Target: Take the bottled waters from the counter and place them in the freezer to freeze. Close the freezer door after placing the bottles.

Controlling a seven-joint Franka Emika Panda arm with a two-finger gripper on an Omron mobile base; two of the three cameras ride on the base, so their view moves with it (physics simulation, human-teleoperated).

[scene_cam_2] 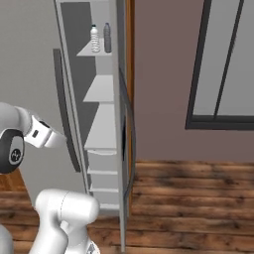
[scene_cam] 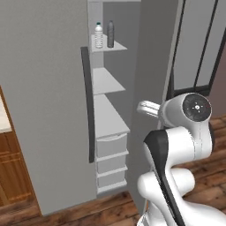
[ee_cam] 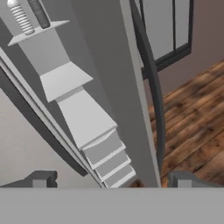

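Freezer [scene_cam: 110, 84], compartment of a tall grey side-by-side refrigerator, standing open in the upper middle of both base views. Contents: white shelves stacked one above another, with white drawers [scene_cam: 111, 145] below them.

Top visible shelf [scene_cam: 115, 47] holds two bottled waters, upright and just beside each other. One is a pale ribbed bottle [scene_cam: 99, 36] with a dark cap; the other is a darker grey bottle [scene_cam: 110, 34] to its right in the left base view. Same pair appears at the upper left of the hand view, pale one [ee_cam: 19, 17] and dark one [ee_cam: 39, 12], both cut off by the top edge of the frame. Lower shelves carry nothing that can be made out.

Freezer door [scene_cam_2: 125, 129], flat grey, seen edge-on in the right base view, swung out towards the camera, with a long dark vertical handle [ee_cam: 154, 87] curving down its face in the hand view. Dispenser panel shows only as a small dark patch on the door edge in the right base view.

Plain grey door [scene_cam: 44, 101] of the neighbouring compartment, shut, filling the left of the left base view; its dark handle [scene_cam: 87, 103] runs beside the open compartment.

Bench [scene_cam: 3, 119]: a pale sliver at the left edge of the left base view, over brown cabinets; most of it is cut off.

Gripper [ee_cam: 109, 179]: fingers [ee_cam: 41, 178] wide apart at the bottom of the hand view, holding nothing, facing the door edge and drawers.
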